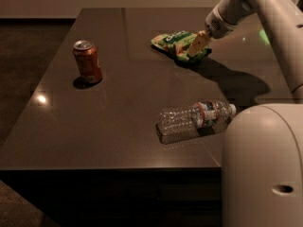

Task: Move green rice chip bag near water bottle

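The green rice chip bag point(174, 42) lies on the dark table point(123, 108) at the back, right of the middle. My gripper point(197, 43) comes in from the upper right and sits over the bag's right end, touching or just above it. The water bottle point(194, 120) lies on its side near the table's front right edge, with its white cap pointing right. It is well in front of the bag and apart from it.
A red soda can point(87, 61) stands upright on the left part of the table. My arm's white body point(265, 164) fills the lower right corner and hides the table's front right corner. The arm's shadow falls right of the bag.
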`<state>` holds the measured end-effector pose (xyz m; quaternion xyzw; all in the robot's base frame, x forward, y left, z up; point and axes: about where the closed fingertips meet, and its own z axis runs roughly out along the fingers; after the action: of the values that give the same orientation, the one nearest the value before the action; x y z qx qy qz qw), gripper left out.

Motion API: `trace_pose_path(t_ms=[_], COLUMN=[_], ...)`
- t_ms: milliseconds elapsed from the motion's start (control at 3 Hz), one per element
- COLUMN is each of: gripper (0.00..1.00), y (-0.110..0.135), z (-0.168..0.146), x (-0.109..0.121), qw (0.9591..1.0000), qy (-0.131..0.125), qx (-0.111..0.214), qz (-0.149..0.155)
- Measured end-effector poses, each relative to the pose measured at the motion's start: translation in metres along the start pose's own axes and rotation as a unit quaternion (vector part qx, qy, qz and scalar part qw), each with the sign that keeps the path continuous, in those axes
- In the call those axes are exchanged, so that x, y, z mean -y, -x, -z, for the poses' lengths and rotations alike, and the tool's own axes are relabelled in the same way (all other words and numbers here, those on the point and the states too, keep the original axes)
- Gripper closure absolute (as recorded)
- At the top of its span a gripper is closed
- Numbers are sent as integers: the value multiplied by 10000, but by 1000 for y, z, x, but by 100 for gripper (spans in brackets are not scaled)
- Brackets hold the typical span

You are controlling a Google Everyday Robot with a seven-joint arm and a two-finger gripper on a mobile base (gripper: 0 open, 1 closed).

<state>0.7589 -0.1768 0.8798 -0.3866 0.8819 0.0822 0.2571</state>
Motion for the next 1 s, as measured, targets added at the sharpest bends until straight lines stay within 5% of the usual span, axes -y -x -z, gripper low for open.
trace_pose_path(t_ms=[333, 1000], gripper=[93, 100], y=[-10, -61], z=[18, 65], x=[-6, -39], qw=[10000, 9984], qy=[-7, 244], qx=[-20, -230], qz=[55, 453])
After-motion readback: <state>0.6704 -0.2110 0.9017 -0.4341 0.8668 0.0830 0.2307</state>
